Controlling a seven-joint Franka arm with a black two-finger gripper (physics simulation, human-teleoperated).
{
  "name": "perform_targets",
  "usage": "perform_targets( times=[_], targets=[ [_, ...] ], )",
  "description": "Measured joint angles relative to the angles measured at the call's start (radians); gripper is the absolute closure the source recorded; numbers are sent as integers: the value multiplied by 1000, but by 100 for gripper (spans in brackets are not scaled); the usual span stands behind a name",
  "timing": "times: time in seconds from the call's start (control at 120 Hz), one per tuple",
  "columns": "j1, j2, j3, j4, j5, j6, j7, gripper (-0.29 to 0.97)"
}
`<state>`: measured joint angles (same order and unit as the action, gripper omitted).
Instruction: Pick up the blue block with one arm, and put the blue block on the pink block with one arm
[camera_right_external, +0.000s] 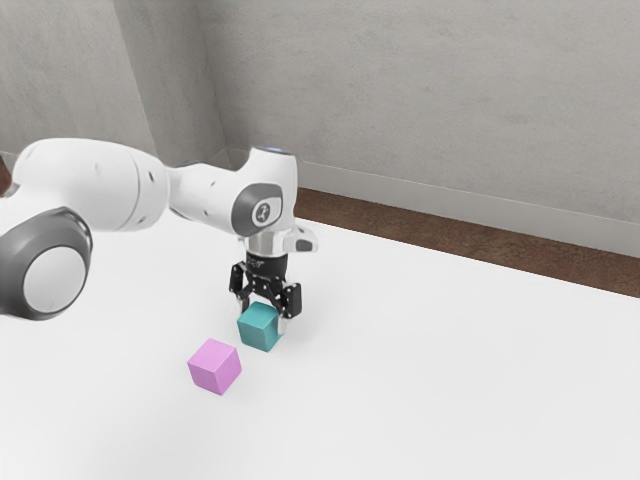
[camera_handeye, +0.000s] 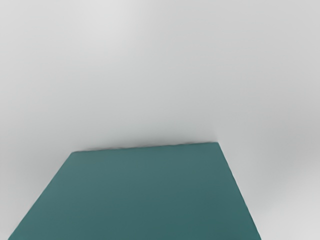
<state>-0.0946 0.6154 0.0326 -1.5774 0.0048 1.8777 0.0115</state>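
Hovering directly over the blue block (camera_right_external: 258, 328), the gripper (camera_right_external: 265, 305) is standing with its jaws apart, one on either side of the block's top edge, not pinching it as far as I can see. The block is sitting flat on the white table (camera_right_external: 450, 360), with the pink block (camera_right_external: 214, 366) lying near it at about eight o'clock in the exterior view, the two apart. In the wrist view its flat top is showing just under the hand. It is looking like a small, rigid, light cube with smooth faces, so I am judging that a squeeze on two opposite side faces, centred, is suiting it; a shallow or off-centre pinch is risking a slip.
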Motion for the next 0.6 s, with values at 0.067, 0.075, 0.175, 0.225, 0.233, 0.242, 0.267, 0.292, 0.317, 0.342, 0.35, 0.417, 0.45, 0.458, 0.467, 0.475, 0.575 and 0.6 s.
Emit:
perform_targets(
  times=[0.067, 0.075, 0.175, 0.225, 0.233, 0.242, 0.267, 0.292, 0.317, 0.342, 0.35, 0.417, 0.45, 0.458, 0.467, 0.475, 0.575, 0.6],
  targets=[
    [0, 1, 12, -1, 1, 2, 3, 0],
    [0, 1, 13, -1, 1, 2, 3, 0],
    [0, 1, 17, -2, 0, -1, 7, 0],
    [0, 2, 18, -3, 0, -4, 9, 0],
    [0, 2, 18, -3, 0, -5, 9, 0],
    [0, 2, 18, -3, 0, -5, 9, 0],
    [0, 3, 18, -3, 0, -8, 10, 0],
    [0, 4, 18, -3, 0, -10, 11, 0],
    [0, 5, 18, -3, 0, -12, 11, 0],
    [0, 7, 18, -2, 0, -15, 12, 0],
    [0, 7, 18, -2, 0, -16, 12, 0],
    [0, 9, 18, -2, 0, -23, 14, 0],
    [-1, 10, 18, -2, 0, -26, 15, 0],
    [-1, 10, 18, -2, 0, -27, 15, 0],
    [-1, 10, 18, -2, 0, -28, 15, 0],
    [-1, 10, 18, -1, 0, -29, 15, 0],
    [-1, 12, 17, -1, -2, -36, 17, 0],
    [-1, 13, 17, -1, -3, -37, 17, 0]
  ],
)
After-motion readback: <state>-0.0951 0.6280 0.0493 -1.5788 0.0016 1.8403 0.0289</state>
